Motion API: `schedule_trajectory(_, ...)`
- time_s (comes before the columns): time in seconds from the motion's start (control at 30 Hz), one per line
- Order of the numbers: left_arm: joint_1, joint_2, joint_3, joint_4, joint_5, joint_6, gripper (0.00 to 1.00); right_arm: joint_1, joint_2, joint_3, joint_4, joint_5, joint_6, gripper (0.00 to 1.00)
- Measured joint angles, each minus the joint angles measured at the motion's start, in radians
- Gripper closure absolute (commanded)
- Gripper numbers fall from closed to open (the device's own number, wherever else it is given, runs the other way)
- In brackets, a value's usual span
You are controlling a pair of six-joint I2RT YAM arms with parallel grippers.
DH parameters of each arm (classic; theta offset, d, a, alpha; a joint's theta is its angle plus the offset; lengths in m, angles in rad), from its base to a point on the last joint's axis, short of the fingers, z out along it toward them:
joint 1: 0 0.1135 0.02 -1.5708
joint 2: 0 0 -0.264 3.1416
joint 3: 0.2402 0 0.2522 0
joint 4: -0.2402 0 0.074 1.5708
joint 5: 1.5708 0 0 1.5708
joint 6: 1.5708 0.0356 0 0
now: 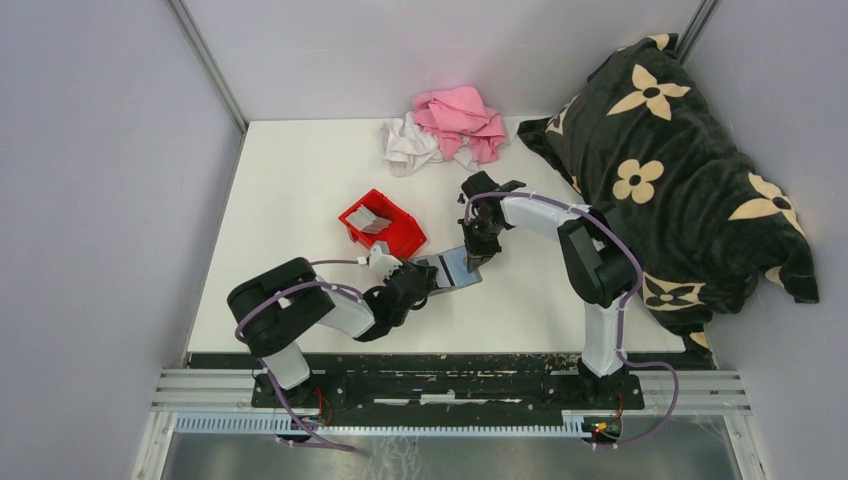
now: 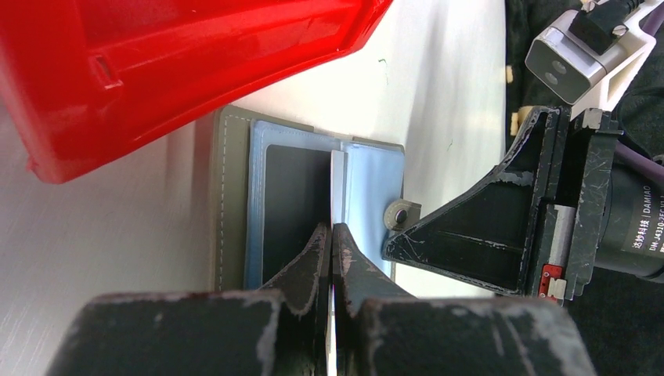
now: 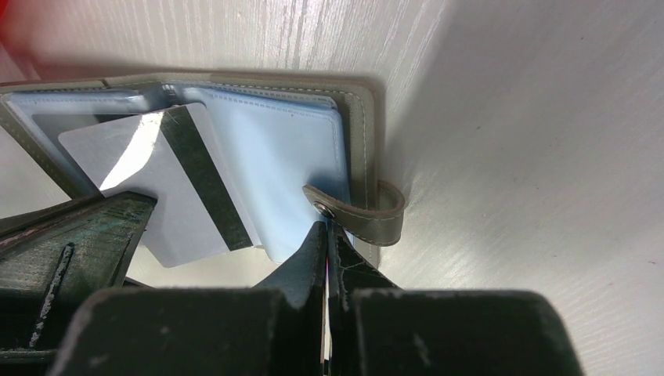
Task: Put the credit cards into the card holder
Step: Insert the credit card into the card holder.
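Credit card stripe: right wrist and top external

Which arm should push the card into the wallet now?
Left. The left pincer grips the credit card, whose far edge meets the open card holder. The right pincer is busy pinching the card holder beside its snap strap.
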Motion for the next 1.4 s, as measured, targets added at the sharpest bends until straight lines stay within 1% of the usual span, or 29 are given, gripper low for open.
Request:
schedule_trajectory(0.33, -0.009, 0.013, 0.0, 0.004, -0.027, -0.018, 0.97, 0.0, 0.002, 0.002, -0.003, -0.002, -0.005, 0.99)
schedule_trajectory(0.6, -0.01, 0.047, 0.001, 0.042, -0.047, -0.06, 0.97, 0.0, 0.005, 0.006, -0.008, -0.003, -0.01, 0.99)
schedule_trajectory(0.87, -0.009, 0.064, 0.002, 0.069, -0.046, -0.067, 0.97, 0.0, 0.011, 0.015, -0.018, -0.004, -0.017, 0.99)
schedule_trajectory(1.4, -0.003, 0.075, -0.006, 0.111, 0.049, -0.063, 0.97, 0.0, 0.026, 0.035, -0.04, -0.005, -0.019, 0.99)
